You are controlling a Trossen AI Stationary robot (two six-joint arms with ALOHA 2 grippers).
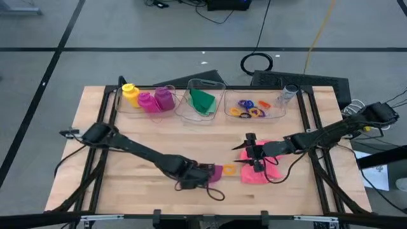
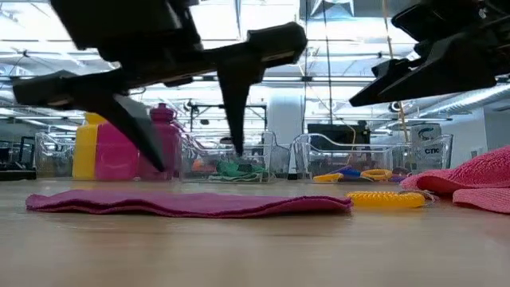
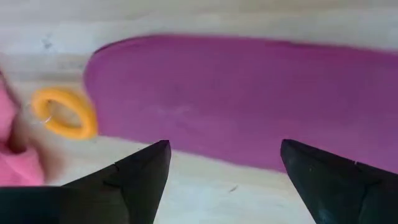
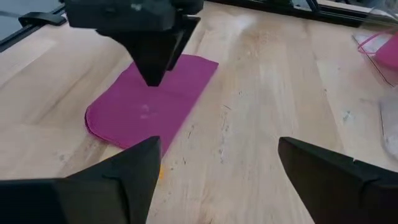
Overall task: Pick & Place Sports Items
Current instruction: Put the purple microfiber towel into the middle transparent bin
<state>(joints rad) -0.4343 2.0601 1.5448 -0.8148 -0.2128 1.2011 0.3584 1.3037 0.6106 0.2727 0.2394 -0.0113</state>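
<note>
**Wooden table, both grippers spread over the cloths**

Grey floor and cables beyond a wooden table (image 1: 127,184) framed in black rails. Along the far edge, three clear bins (image 1: 254,113): left one with a yellow bottle (image 1: 130,94), a magenta bottle (image 1: 147,102) and a purple bottle (image 1: 164,98); middle one with a green cloth (image 1: 203,100); right one with small rings (image 1: 249,108) in orange, purple, yellow and blue.

Nearer the front, a purple-magenta cloth (image 3: 249,99) flat on the wood, about at the table's middle line. Just right of it, a yellow ring (image 3: 62,112) loose on the table. Further right, a pink cloth (image 1: 259,166) bunched up, touching or nearly touching that ring.

Left gripper (image 1: 205,173) low above the flat cloth, fingers (image 3: 143,180) spread wide, nothing between them. Tips close to the cloth in the low view; contact cannot be told.

Right gripper (image 1: 249,152) above the pink cloth's left part, fingers (image 4: 124,177) likewise spread and empty, pointing toward the left gripper.
</note>
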